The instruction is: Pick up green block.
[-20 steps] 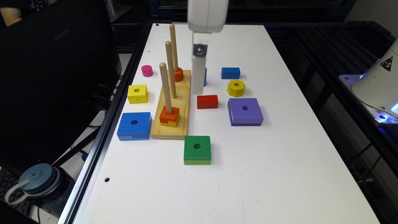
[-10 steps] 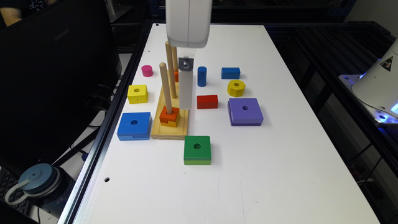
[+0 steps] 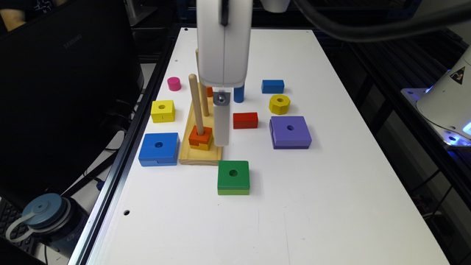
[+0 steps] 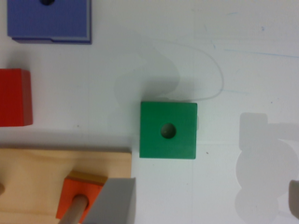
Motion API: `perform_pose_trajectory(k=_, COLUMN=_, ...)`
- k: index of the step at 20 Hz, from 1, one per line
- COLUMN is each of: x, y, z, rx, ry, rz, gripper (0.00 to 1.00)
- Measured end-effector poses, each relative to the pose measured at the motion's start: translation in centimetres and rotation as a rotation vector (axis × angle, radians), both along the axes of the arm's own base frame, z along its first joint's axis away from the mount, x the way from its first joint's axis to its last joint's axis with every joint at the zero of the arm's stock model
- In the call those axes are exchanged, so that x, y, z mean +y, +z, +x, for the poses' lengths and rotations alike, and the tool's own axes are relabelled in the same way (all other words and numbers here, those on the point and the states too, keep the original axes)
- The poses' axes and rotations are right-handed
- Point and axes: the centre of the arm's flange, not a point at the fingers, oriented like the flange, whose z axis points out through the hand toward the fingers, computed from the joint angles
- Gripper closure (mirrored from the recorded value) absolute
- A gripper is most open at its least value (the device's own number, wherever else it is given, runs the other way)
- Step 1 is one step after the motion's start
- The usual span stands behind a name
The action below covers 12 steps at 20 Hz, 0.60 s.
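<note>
White table (image 3: 331, 206), black monitor (image 3: 66, 92) beside it, blue bottle (image 3: 48, 221)

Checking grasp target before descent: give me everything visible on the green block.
The green block is a flat square piece, apparently painted wood, with a dark green top over a lighter green bottom layer and a round centre hole. It lies flat on the white table, hole facing up, just off the near corner of the wooden peg base, close to it but apparently not touching. Nothing rests on it. The gripper hangs above the table beside the base, clear of the block.
</note>
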Motion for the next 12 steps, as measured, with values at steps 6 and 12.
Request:
perform_pose_trajectory(k=6, x=-0.2, y=-0.4, z=0.1, rx=0.006, ry=0.000, rz=-0.003, gripper=0.00)
perform_pose_trajectory(k=12, x=-0.2, y=-1.6, z=0.2, rx=0.017, ry=0.002, rz=-0.006, gripper=0.00)
